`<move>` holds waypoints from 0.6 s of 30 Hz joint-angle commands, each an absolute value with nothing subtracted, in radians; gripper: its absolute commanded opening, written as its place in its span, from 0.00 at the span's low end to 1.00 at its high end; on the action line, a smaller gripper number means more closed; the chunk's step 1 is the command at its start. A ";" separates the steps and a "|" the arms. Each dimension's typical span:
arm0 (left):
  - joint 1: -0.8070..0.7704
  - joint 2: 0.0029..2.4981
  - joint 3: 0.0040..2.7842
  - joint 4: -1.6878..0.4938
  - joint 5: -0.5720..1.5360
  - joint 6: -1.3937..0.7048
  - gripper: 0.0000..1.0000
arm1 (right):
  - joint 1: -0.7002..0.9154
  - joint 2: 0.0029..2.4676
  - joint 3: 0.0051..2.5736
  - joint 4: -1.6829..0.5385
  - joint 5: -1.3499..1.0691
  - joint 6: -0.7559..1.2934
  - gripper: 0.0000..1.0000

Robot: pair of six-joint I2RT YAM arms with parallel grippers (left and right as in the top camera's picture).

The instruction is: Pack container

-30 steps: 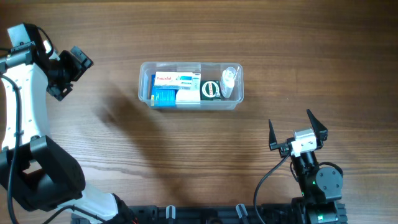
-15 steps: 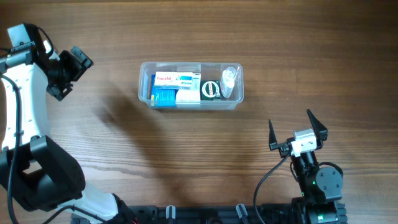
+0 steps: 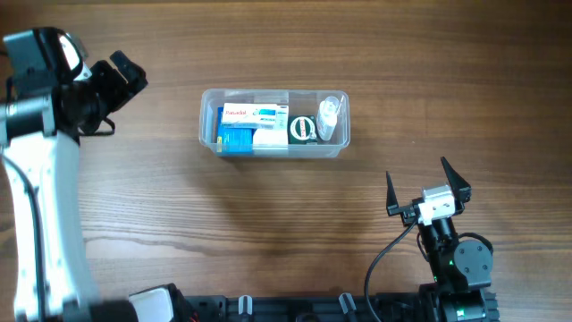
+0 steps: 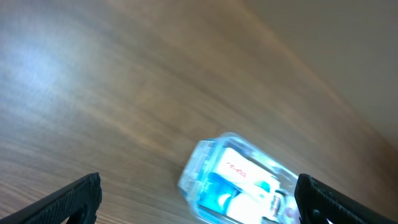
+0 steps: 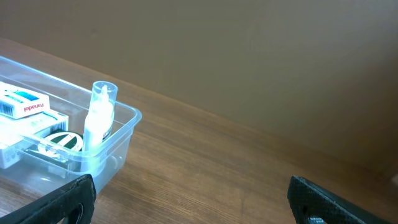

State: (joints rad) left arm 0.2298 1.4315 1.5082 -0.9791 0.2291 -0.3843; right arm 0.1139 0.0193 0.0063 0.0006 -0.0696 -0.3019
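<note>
The container, a clear plastic tub, sits at the table's middle. It holds a white box with red print, a blue box, a green and white roll and a small clear bottle. My left gripper hangs open, well left of the tub. The left wrist view is blurred and shows the tub between and beyond the empty fingers. My right gripper stands open near the front right, apart from the tub, with nothing between its fingers.
Bare wooden tabletop surrounds the tub on all sides. The left arm's white links run along the left edge. The right arm's base sits at the front edge.
My left arm has swung, carrying its open gripper a little right and toward the table's far side. The right arm and the tub have not moved.
</note>
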 commanded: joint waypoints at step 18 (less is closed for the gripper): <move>0.131 0.369 0.606 -1.022 0.212 -0.398 1.00 | 0.109 0.004 0.006 0.002 -0.056 -0.314 1.00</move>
